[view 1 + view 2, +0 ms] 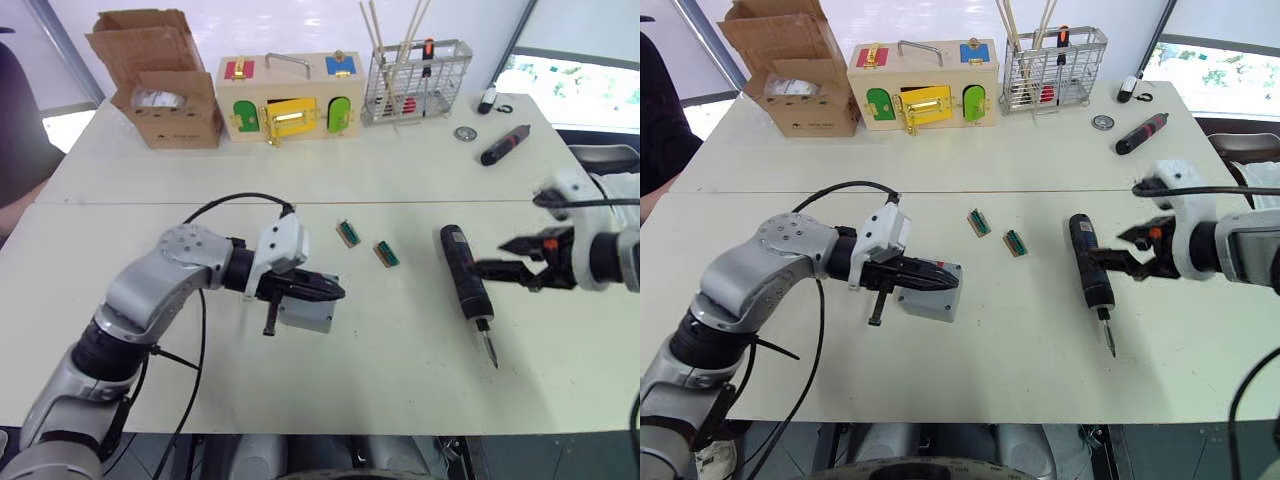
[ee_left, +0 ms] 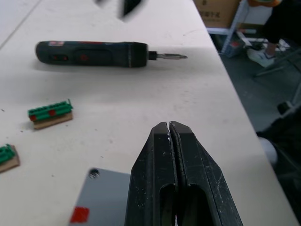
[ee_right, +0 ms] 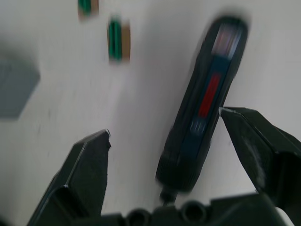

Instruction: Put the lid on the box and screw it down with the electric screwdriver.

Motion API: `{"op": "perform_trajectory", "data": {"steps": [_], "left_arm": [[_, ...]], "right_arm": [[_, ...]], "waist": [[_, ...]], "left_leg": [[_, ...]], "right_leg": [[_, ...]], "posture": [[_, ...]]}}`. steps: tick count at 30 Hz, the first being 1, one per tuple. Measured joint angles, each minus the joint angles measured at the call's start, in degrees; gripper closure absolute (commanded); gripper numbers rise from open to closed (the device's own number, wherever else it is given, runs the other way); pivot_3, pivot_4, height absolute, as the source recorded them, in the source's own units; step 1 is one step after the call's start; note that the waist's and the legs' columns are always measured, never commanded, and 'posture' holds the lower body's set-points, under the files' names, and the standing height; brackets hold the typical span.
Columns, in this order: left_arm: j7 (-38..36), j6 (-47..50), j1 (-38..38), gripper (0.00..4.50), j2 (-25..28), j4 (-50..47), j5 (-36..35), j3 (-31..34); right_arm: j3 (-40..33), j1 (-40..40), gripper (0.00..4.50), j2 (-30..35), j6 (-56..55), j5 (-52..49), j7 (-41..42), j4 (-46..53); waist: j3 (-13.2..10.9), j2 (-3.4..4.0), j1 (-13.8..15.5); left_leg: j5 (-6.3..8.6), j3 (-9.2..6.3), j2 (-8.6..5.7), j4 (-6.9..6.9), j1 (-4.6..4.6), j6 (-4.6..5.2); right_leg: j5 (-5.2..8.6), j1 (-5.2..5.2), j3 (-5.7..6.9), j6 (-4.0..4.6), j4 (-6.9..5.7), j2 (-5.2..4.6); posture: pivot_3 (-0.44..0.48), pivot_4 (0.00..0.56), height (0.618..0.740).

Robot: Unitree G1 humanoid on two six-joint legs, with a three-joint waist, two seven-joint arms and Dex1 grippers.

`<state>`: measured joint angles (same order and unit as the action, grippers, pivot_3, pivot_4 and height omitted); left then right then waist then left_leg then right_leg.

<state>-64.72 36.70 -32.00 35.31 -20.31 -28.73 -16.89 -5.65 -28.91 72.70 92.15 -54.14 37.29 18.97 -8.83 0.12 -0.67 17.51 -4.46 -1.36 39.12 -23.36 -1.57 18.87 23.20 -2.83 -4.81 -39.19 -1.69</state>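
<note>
The grey box (image 1: 306,313) lies on the table's left-middle, showing a flat top with a corner screw hole and a red mark (image 2: 80,214). That flat top may be the lid; I cannot tell it apart from the box. My left gripper (image 1: 336,291) is shut and empty, its fingers (image 2: 171,179) lying over the box's top. The electric screwdriver (image 1: 465,273) lies flat at the right-middle, bit toward the front edge. My right gripper (image 1: 495,260) is open at its right side. In the right wrist view the tool's body (image 3: 203,120) lies between the spread fingers, unclamped.
Two small green terminal blocks (image 1: 348,233) (image 1: 386,254) lie between box and screwdriver. Along the back stand a cardboard carton (image 1: 165,85), a wooden latch box (image 1: 290,100) and a wire basket (image 1: 418,80). A pen-like screwdriver (image 1: 505,145) lies back right.
</note>
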Motion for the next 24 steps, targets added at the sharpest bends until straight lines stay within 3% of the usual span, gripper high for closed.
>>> {"op": "perform_trajectory", "data": {"steps": [3,10,15,21,23,24], "left_arm": [[1.33,-1.24,1.55,4.5,-1.58,0.54,1.46,-0.79],[8.42,-0.12,8.78,4.5,-3.94,-4.63,2.02,-0.27],[12.54,2.39,12.26,4.5,-3.72,-8.77,1.69,0.36],[11.74,4.48,12.8,4.5,1.19,-14.06,-0.55,2.22],[10.77,4.51,12.82,4.5,2.68,-15.35,-0.93,2.21],[10.24,4.51,12.81,4.5,3.61,-16.12,-1.13,2.21]], "right_arm": [[9.78,-5.38,0.11,3.8,0.01,-0.86,4.42,-5.02],[27.47,-19.12,0.11,0.64,0.05,6.35,9.31,-21.0],[34.83,-22.4,0.11,-3.11,0.07,9.46,10.83,-26.26],[37.99,-24.14,0.11,-8.49,0.04,14.49,10.9,-29.99],[38.21,-24.21,0.85,-9.19,0.04,15.63,10.91,-29.91],[38.3,-24.2,1.01,-9.73,0.04,16.55,10.77,-30.0]], "waist": [[-0.01,0.01,-0.28],[-0.01,0.02,0.2],[-0.01,0.02,0.4],[0.04,-0.07,0.07],[0.12,-0.2,0.05],[0.16,-0.28,0.04]], "left_leg": [[0.02,0.03,0.03,0.0,0.0,0.04],[0.03,0.02,0.02,-0.01,-0.03,0.05],[0.03,0.01,0.02,-0.01,-0.04,0.04],[0.03,-0.03,0.03,-0.01,0.0,0.04],[0.02,-0.03,0.03,0.01,0.02,0.04],[0.02,-0.03,0.03,0.02,0.06,0.04]], "right_leg": [[0.0,0.02,-0.03,0.0,0.02,0.03],[0.0,0.06,-0.04,0.0,0.06,-0.02],[0.0,0.07,-0.03,0.0,0.06,-0.03],[0.0,0.01,-0.01,0.0,0.07,-0.01],[0.0,-0.03,-0.01,0.0,0.07,-0.01],[0.0,-0.08,-0.01,0.0,0.07,-0.02]], "posture": [[0.0,0.15,0.74],[0.0,0.15,0.74],[0.0,0.15,0.74],[0.0,0.15,0.74],[0.0,0.15,0.74],[0.0,0.15,0.74]]}}
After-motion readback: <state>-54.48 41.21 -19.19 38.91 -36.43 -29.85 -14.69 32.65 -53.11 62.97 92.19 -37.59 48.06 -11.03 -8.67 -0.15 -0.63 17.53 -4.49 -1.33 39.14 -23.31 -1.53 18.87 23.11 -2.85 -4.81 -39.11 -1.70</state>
